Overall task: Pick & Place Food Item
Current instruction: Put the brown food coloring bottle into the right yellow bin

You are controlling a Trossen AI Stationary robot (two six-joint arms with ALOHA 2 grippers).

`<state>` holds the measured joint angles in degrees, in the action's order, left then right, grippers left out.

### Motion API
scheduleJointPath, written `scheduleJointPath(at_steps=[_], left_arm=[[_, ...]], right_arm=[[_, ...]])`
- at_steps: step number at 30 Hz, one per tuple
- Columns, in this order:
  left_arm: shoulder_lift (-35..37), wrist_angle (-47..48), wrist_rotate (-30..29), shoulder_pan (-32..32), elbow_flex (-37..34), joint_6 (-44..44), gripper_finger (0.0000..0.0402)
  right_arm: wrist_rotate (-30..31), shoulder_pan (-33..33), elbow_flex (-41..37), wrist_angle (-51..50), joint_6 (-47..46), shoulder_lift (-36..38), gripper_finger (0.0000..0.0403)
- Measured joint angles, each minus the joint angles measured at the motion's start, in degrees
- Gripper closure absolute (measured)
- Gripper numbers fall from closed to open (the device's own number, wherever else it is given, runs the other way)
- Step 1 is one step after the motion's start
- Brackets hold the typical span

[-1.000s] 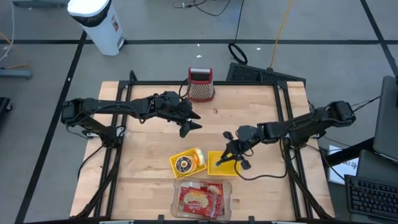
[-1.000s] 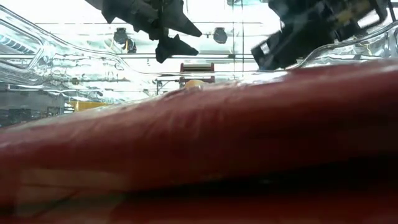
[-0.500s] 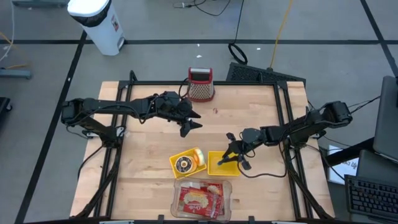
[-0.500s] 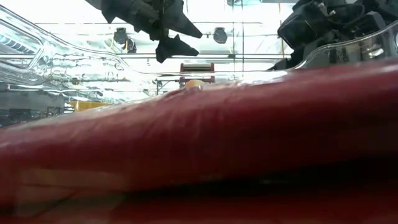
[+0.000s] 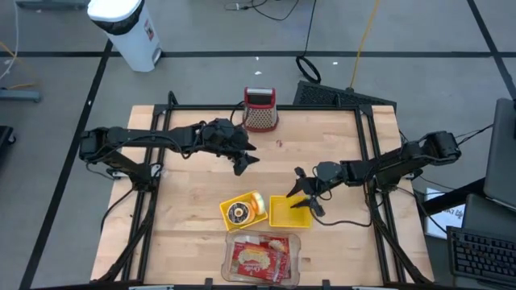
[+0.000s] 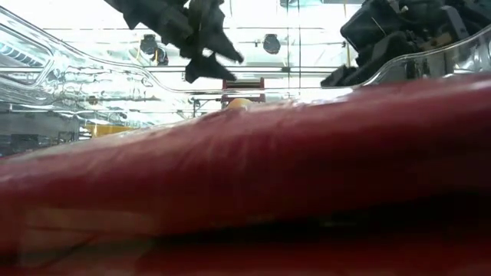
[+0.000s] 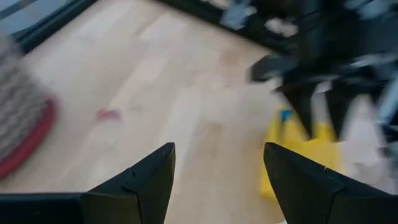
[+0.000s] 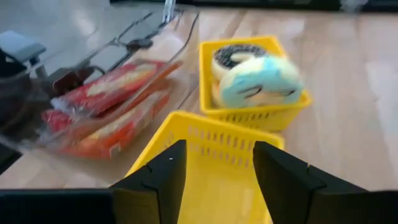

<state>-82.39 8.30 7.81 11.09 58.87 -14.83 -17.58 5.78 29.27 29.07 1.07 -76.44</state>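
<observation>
Left gripper (image 5: 242, 162) hangs over the bare middle of the table (image 5: 193, 201), fingers spread with nothing between them, likely parked so it doesn't crowd the baskets. Next over, one yellow basket (image 5: 244, 209) holds the food items, a dark-ringed donut (image 8: 235, 55) and a pale blue one (image 8: 260, 81), with the clear tray of red packets (image 5: 262, 258) just below it. Right gripper (image 5: 304, 196) sits at the far edge of the empty yellow basket (image 5: 288, 214), jaws parted and gripping nothing (probably reaching across toward the donuts, or just clear of the basket).
</observation>
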Motion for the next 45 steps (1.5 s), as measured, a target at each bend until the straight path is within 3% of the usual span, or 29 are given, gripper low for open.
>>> scheduleJointPath(at_steps=[5,10,21,26,39,45], left_arm=[[0.00,6.76,-4.30,1.34,-0.07,0.13,0.0153],[0.02,6.82,-5.99,1.32,-2.17,2.41,0.0153],[0.04,-2.91,-10.50,4.69,-15.43,4.20,0.0153],[0.04,-2.48,-18.45,7.62,-20.28,2.16,0.0153],[0.04,-8.45,-12.41,10.98,-27.17,2.31,0.0153],[0.04,-8.78,-16.49,11.02,-27.96,3.22,0.0153]], right_arm=[[0.00,-2.28,0.00,-0.19,0.01,4.30,0.0231],[-0.02,-4.47,0.00,-0.67,0.01,8.38,0.0234],[-0.01,-8.71,0.00,-1.06,2.76,10.05,0.0238],[-0.02,-9.64,0.00,-1.06,2.70,10.05,0.0241],[-0.04,-9.61,0.00,-1.05,3.07,10.03,0.0243],[-0.04,-9.59,0.00,-1.05,3.07,10.03,0.0245]])
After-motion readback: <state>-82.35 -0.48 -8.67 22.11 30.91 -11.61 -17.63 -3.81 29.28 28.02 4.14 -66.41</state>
